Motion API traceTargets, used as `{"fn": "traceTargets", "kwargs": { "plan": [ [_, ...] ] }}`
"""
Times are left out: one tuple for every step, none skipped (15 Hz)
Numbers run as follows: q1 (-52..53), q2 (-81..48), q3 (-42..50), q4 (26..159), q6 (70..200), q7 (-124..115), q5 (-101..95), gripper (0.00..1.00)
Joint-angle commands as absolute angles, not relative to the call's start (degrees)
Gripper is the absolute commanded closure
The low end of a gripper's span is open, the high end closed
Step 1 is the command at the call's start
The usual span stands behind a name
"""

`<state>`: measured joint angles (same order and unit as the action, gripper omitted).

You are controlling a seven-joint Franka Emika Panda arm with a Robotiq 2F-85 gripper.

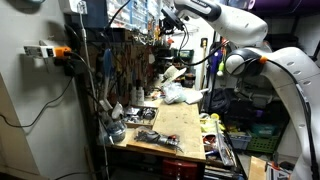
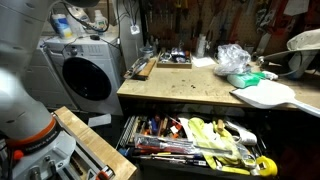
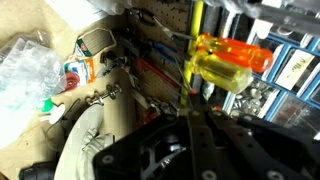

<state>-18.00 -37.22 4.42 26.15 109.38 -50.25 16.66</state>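
Observation:
In the wrist view my gripper [image 3: 188, 112] has its two black fingers closed together on nothing, near a screwdriver [image 3: 228, 62] with a clear yellow and orange handle. The handle is beyond the fingertips, in front of a tool wall with small parts bins [image 3: 292, 68]. In an exterior view the gripper [image 1: 170, 18] is raised high above the wooden workbench [image 1: 178, 122], close to the pegboard of hanging tools [image 1: 140, 55]. The screwdriver is too small to make out there.
A crumpled clear plastic bag [image 2: 232, 58] and a white board [image 2: 268, 95] lie on the bench [image 2: 180, 88]. Below it an open drawer [image 2: 195, 140] holds many hand tools. A washing machine [image 2: 85, 75] stands beside the bench. Cables [image 1: 95, 80] hang at the bench's side.

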Motion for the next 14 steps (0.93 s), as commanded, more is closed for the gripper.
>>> {"fn": "traceTargets", "kwargs": {
  "plan": [
    [-18.5, -37.2, 3.5, 25.9, 108.6, -50.9, 15.1, 1.0],
    [-18.5, -37.2, 3.5, 26.0, 108.4, -50.8, 15.1, 1.0],
    [-18.5, -37.1, 3.6, 26.0, 108.3, -50.8, 14.9, 1.0],
    [-18.4, -37.1, 3.7, 26.1, 108.1, -50.7, 14.8, 1.0],
    [-18.3, -37.2, 3.8, 26.0, 108.0, -50.3, 14.4, 1.0],
    [-18.2, -37.2, 3.8, 25.9, 107.8, -49.3, 14.0, 1.0],
    [-18.1, -37.2, 3.9, 25.7, 107.9, -47.4, 13.3, 0.74],
    [-18.1, -37.2, 3.9, 25.5, 107.7, -45.3, 12.7, 0.72],
    [-18.3, -37.1, 3.8, 25.5, 107.5, -42.7, 12.3, 0.67],
    [-18.6, -36.9, 3.6, 25.5, 107.0, -39.9, 12.1, 0.6],
    [-19.0, -36.6, 3.1, 25.8, 105.9, -36.6, 12.4, 0.51],
    [-19.4, -36.4, 2.8, 25.8, 105.0, -32.8, 12.6, 0.45],
    [-19.9, -36.3, 2.5, 25.9, 104.2, -29.3, 13.2, 0.36],
    [-20.5, -36.2, 2.1, 26.0, 103.4, -25.9, 13.6, 0.3]
  ]
}}
